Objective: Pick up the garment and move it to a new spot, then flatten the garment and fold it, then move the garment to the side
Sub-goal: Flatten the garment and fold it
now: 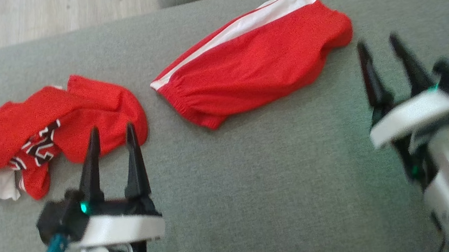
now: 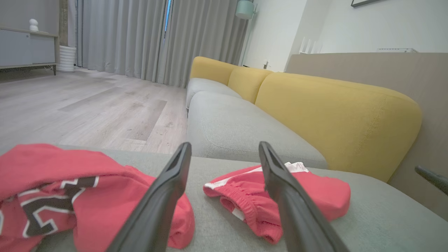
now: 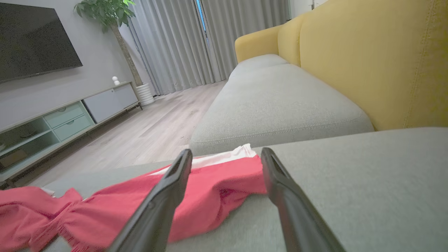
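Two red garments lie on the grey sofa seat (image 1: pixel 261 175). A crumpled red jersey (image 1: pixel 54 128) with black-and-white lettering sits at the left. Red shorts (image 1: pixel 260 64) with a white side stripe lie roughly flat in the middle. My left gripper (image 1: pixel 111 130) is open and empty, with its tips just over the jersey's near edge. My right gripper (image 1: pixel 377 42) is also open and empty, close to the right end of the shorts. The left wrist view has the jersey (image 2: pixel 70 182) left of the left gripper (image 2: pixel 224 145) and the shorts (image 2: pixel 315 196) behind its right finger. In the right wrist view the shorts (image 3: pixel 217 182) lie ahead of the right gripper (image 3: pixel 225 151).
A second grey seat cushion (image 2: pixel 238 129) adjoins this one at the far end, with yellow back cushions (image 2: pixel 332 119) along the right side. Wooden floor (image 1: pixel 25 18) lies beyond the seat's left edge. A TV cabinet (image 3: pixel 70 115) stands across the room.
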Controlling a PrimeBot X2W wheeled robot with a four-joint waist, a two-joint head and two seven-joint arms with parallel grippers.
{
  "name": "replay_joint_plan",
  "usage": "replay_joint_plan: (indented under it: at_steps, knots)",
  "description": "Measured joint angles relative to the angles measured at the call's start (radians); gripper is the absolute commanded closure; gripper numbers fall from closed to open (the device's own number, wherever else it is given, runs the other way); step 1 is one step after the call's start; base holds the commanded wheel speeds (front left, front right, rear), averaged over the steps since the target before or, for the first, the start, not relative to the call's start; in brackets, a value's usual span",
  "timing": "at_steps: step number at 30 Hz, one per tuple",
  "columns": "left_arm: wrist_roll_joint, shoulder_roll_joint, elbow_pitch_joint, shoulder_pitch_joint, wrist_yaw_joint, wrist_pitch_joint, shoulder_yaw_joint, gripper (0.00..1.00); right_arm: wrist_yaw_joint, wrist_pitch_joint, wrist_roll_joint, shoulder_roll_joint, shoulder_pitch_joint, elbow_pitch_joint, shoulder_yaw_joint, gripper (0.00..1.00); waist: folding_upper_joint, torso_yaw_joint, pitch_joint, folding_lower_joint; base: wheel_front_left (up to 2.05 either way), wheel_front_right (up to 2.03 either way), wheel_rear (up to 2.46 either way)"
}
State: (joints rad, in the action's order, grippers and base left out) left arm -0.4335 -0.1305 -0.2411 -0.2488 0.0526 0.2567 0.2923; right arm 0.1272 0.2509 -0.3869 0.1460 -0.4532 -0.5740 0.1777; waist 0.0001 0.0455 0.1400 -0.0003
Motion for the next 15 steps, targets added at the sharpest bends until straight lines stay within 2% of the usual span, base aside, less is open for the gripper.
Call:
replay_joint_plan:
  at_steps: [4, 8, 15]
  knots:
    - [0.027, 0.046, 0.023, 0.092, 0.02, 0.0, -0.076, 0.0, 0.0, 0.0, 0.063, -0.072, 0.154, 0.078, -0.076, 0.0, 0.0, -0.019, -0.03, 0.0, 0.0, 0.0, 0.0]
    - [0.057, 0.063, 0.028, 0.134, 0.042, 0.0, -0.125, 0.0, 0.0, 0.0, 0.084, -0.078, 0.235, 0.112, -0.125, 0.0, 0.0, -0.026, -0.039, 0.0002, 0.0, 0.0, 0.0]
    - [0.084, 0.08, 0.028, 0.132, 0.063, 0.0, -0.136, 0.0, 0.0, 0.0, 0.086, -0.091, 0.235, 0.124, -0.126, 0.0, 0.0, -0.012, -0.029, 0.0002, 0.0, 0.0, 0.0]
